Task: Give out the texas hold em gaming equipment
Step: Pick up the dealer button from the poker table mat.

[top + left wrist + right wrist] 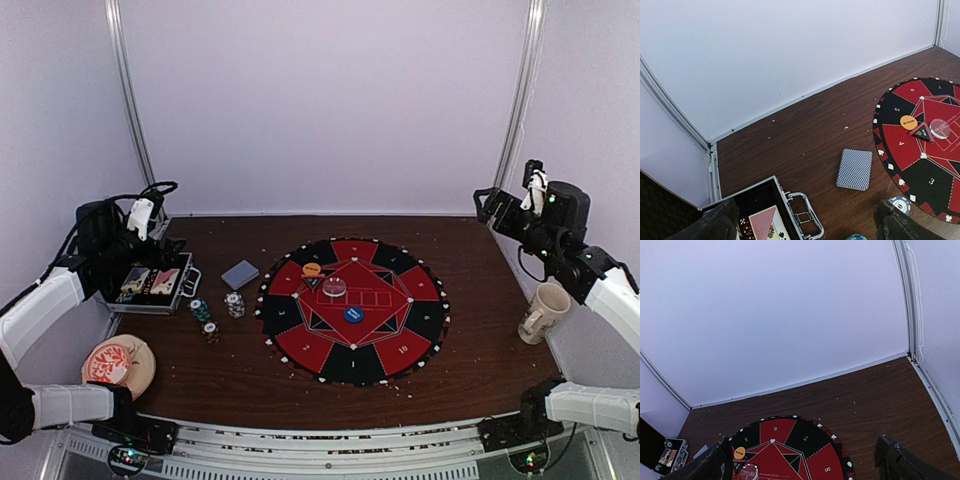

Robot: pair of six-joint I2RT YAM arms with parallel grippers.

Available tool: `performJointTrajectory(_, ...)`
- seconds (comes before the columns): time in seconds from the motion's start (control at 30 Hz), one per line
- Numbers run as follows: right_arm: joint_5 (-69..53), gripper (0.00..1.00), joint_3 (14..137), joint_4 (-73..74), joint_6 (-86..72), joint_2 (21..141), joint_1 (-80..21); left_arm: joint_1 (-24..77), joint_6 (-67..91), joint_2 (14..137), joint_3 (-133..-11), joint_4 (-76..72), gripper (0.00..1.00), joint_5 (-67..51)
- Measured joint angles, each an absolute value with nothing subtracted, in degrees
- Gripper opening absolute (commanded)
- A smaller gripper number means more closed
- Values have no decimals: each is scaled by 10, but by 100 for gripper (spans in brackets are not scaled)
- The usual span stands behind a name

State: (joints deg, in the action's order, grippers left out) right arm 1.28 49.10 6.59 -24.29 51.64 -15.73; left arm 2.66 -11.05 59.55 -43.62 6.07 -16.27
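From above, the brown surface [480, 250] inside white walls [320, 100] is carrying chip stacks [234, 304] and a card deck [240, 273] left of centre beside the mat [300, 345]; in the left wrist view the left tool [807, 225] is gaping empty along the bottom edge, and the right tool [807, 462] is gaping empty likewise in the right wrist view.

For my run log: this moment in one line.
left gripper open near case; right gripper open; card deck beside mat; orange, clear, blue discs on mat

Discs [352, 314] on mat [300, 346], cards [240, 273] and chips [234, 304] left of it, case [189, 284] farther left
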Motion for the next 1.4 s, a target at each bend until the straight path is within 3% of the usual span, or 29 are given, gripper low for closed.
performJointTrajectory(0.6,-24,100,465,3,-291,425,-143,31,-110,596,-437,20,98,-154)
performJointTrajectory(0.77,-39,100,483,15,-285,513,-169,31,-128,596,-452,30,98,-154)
performJointTrajectory(0.97,20,100,497,88,-255,644,-302,32,-186,593,-472,87,98,-187)
performJointTrajectory(1.1,87,100,497,114,-244,670,-368,34,-228,606,-495,151,98,-223)
performJointTrajectory(1.4,194,100,497,116,-246,705,-404,34,-283,648,-498,224,98,-256)
